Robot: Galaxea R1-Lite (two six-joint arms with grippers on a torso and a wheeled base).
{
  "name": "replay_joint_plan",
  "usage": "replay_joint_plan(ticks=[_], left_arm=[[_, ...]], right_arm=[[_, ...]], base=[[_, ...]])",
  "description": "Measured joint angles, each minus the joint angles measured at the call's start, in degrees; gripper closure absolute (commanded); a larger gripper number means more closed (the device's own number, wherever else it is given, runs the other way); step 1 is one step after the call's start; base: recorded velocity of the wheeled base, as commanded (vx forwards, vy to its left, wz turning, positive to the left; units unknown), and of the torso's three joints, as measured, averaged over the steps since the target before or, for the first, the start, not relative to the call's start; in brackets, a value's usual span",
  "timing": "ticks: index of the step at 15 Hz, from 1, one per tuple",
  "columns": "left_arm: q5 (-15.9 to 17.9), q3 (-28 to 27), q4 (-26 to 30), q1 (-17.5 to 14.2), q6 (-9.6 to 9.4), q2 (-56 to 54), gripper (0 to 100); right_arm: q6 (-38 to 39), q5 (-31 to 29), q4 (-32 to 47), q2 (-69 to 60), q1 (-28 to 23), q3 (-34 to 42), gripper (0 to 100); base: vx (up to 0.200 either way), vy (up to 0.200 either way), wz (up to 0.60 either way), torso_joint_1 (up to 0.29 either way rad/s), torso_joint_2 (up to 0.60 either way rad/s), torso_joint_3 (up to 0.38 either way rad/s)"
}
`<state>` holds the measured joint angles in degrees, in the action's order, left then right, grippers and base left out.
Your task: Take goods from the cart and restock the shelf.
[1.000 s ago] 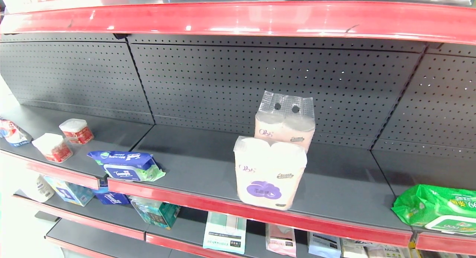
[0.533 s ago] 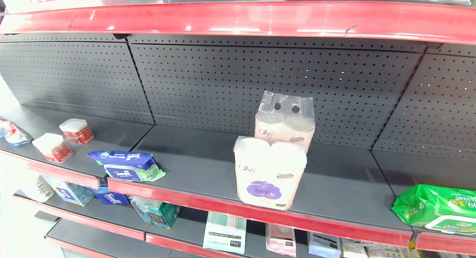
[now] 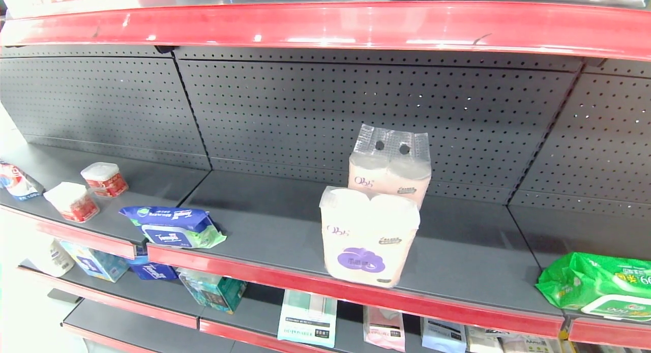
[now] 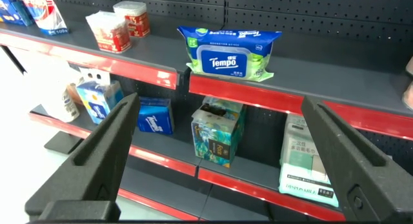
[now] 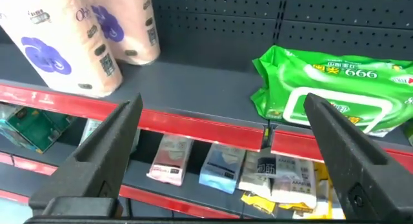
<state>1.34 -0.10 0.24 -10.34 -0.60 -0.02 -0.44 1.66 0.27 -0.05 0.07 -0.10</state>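
front roll pack [image 3: 367,236]: upright, shelf [image 3: 264,226] edge | rear roll pack [image 3: 390,167]: upright, just behind

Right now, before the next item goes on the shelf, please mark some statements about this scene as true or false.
1. On the shelf, the front pack of toilet rolls stands before the rear pack. True.
2. The blue wipes pack stands upright on its end. False: it lies flat near the shelf's front edge.
3. The left gripper holds a pack. False: it is open and empty.
4. The green wipes pack lies to the right of both roll packs. True.
5. The right gripper is open. True.
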Motion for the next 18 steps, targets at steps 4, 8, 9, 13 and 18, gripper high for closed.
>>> replay_joint_plan(ticks=[4,8,9,13,18], left_arm=[[0.0,0.0,0.0,0.0,-0.05,0.0,0],[0.0,0.0,0.0,0.0,-0.09,0.0,0],[0.0,0.0,0.0,0.0,-0.09,0.0,0],[0.0,0.0,0.0,0.0,-0.09,0.0,0],[1.9,-0.1,-0.1,0.2,-0.73,0.0,0]], right_arm=[[0.0,-0.7,0.0,0.0,0.0,0.0,0],[0.0,-0.7,0.0,0.0,0.0,0.0,0],[0.0,-0.7,0.0,0.0,0.0,0.0,0],[0.0,-0.7,0.0,0.0,0.0,0.0,0],[0.1,-0.7,0.0,0.0,0.0,0.0,0]], base=[[0.0,0.0,-0.6,0.002,0.0,0.004],[0.0,0.0,-0.6,0.007,0.0,0.001],[0.0,0.0,-0.6,0.007,0.0,0.007],[0.0,0.0,-0.3,0.0,0.0,0.001],[0.0,0.0,0.0,0.0,0.0,0.0]])
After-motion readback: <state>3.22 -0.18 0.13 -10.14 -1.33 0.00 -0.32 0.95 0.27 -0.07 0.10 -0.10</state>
